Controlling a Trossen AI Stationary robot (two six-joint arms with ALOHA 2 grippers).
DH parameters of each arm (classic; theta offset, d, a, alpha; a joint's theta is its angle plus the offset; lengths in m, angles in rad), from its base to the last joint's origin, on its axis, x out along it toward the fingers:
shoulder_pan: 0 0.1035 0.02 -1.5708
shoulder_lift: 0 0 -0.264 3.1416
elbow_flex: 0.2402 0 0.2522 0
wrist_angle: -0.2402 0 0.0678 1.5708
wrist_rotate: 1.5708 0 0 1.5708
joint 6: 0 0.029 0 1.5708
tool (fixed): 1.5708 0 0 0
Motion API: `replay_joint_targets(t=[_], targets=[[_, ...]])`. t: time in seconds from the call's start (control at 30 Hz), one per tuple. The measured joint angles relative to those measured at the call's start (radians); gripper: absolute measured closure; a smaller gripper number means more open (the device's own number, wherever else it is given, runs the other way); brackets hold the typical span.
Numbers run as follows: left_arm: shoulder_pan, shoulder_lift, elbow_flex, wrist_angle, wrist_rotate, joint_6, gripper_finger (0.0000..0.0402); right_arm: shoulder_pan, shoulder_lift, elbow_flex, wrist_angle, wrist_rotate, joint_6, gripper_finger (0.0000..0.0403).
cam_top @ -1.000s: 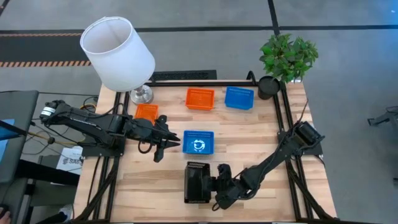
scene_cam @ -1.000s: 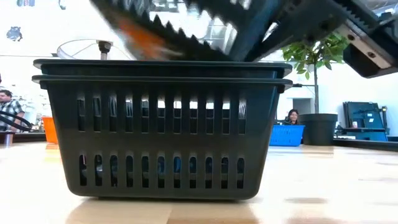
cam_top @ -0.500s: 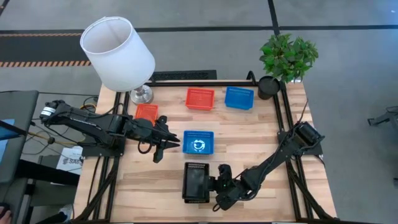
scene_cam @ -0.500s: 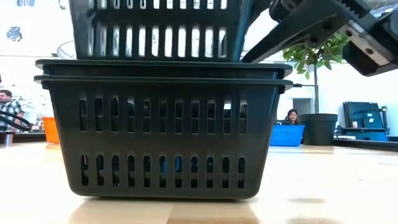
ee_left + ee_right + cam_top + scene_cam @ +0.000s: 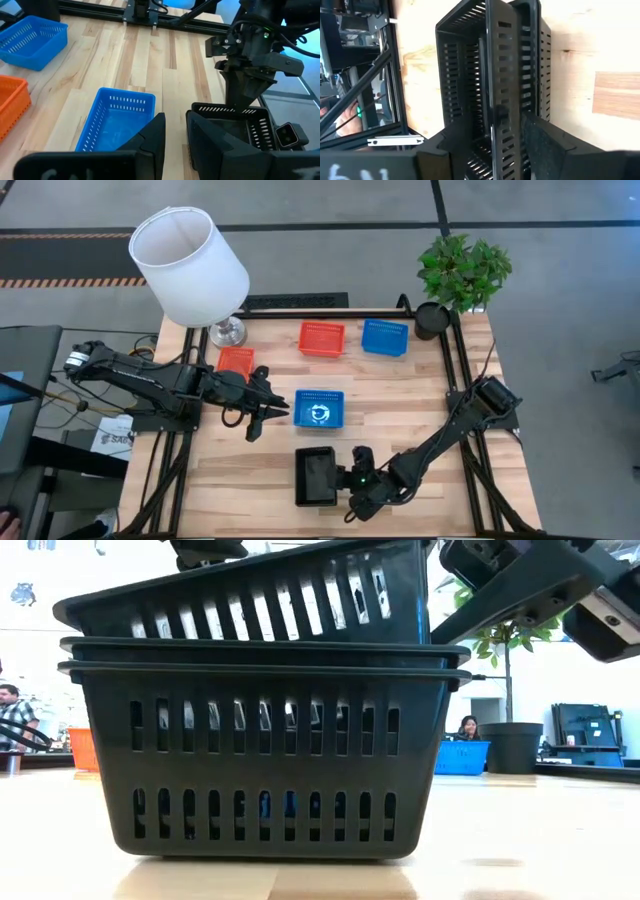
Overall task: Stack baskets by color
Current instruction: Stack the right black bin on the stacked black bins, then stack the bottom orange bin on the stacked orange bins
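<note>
Two nested black baskets (image 5: 265, 760) stand near the table's front edge, and a third black basket (image 5: 250, 600) lies tilted in them, its end on the right gripper's side higher. My right gripper (image 5: 350, 478) is open astride that basket's end wall. My left gripper (image 5: 268, 412) hovers slightly open beside a blue basket (image 5: 320, 409) at mid-table, holding nothing. Another blue basket (image 5: 385, 337) and two red-orange baskets (image 5: 322, 338) (image 5: 236, 360) rest on the table farther back. My right gripper has one finger (image 5: 445, 150) inside the top black basket and the other (image 5: 545, 145) outside it, on either side of its end wall (image 5: 495, 115). A gap shows on each side of the wall. I cannot tell whether a finger touches it.
A lamp with a white shade (image 5: 190, 265) stands at the back left. A potted plant (image 5: 462, 268) stands at the back right corner. Black frame rails run along the table's sides. People show in the room beyond (image 5: 470, 727).
The third black basket, which hung level above the stack in my right gripper half a second ago, has dropped into the stack and now lies tilted there. The gripper itself has stayed where it was.
</note>
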Motion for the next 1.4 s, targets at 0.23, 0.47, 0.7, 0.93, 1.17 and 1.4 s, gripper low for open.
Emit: replay_joint_targets(t=[0.23,0.47,0.7,0.93,1.17,1.4], targets=[[0.0,0.0,0.0,0.0,0.0,-0.001,0.0331,0.006,-0.037,0.0,-0.079,0.02,-0.026,0.0209],[0.0,0.0,0.0,-0.001,0.007,-0.002,0.0331,0.042,-0.121,0.0,-0.132,0.129,-0.138,0.0223],[0.0,0.0,0.0,0.006,0.006,-0.001,0.0331,0.027,-0.134,-0.023,0.06,0.099,-0.411,0.0339],[0.0,0.0,0.0,0.005,0.003,-0.006,0.0331,0.003,-0.133,-0.094,0.189,0.04,-0.524,0.0397],[0.0,0.0,0.0,0.008,0.001,-0.008,0.0331,-0.002,-0.118,-0.22,0.409,-0.022,-0.547,0.04],[0.0,0.0,0.0,0.016,0.0,-0.017,0.0331,-0.011,-0.081,-0.231,0.405,-0.045,-0.463,0.0401]])
